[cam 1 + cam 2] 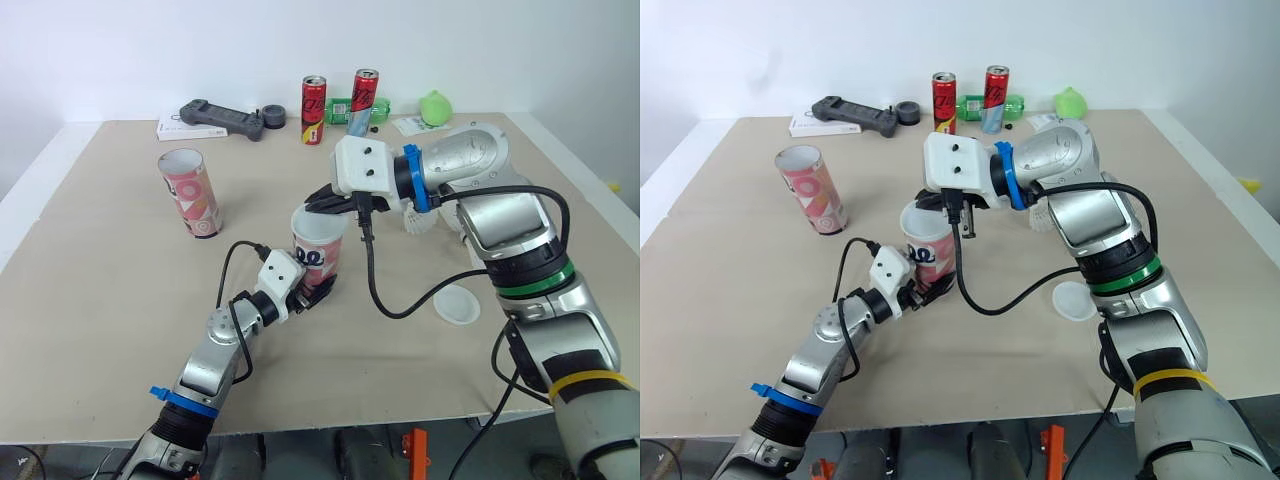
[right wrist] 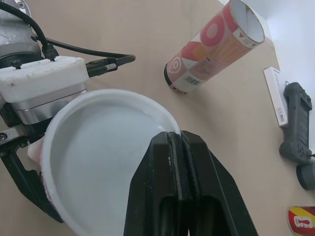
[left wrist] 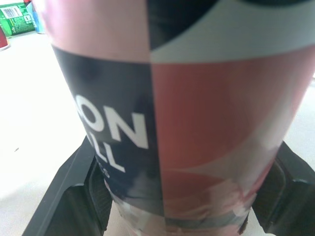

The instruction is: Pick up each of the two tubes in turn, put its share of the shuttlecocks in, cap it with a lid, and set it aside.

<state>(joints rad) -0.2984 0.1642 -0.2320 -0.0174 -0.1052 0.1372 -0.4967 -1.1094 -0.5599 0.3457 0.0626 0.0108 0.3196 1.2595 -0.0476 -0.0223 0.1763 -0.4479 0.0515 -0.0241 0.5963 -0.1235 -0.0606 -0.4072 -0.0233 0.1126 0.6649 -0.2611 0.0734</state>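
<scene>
Okay, left gripper (image 1: pixel 315 288) is mid-table, jaws clamped on the lower part of the tube (image 1: pixel 320 255), one finger on each side. The tube is roughly upright. I cannot tell whether its base touches the table (image 1: pixel 100 280).

A white lid (image 2: pixel 103 157) sits across the tube's mouth. The right gripper (image 2: pixel 174 137) reaches in from the right, just above the tube. Its jaws are pressed together, pinching the lid's rim on the far-right side.

The second tube (image 1: pixel 190 192) stands open-topped to the far left of the held one, well apart and leaning a bit. A spare lid (image 1: pixel 457 303) lies flat on the table to the right of the held tube, near the right forearm. A white item (image 1: pixel 420 222) is partly hidden behind the right arm; I cannot tell what it is.

At the far edge are two red cans (image 1: pixel 313 110) with a green bottle (image 1: pixel 340 106) lying between them. Left of those is a black controller (image 1: pixel 220 118).
</scene>
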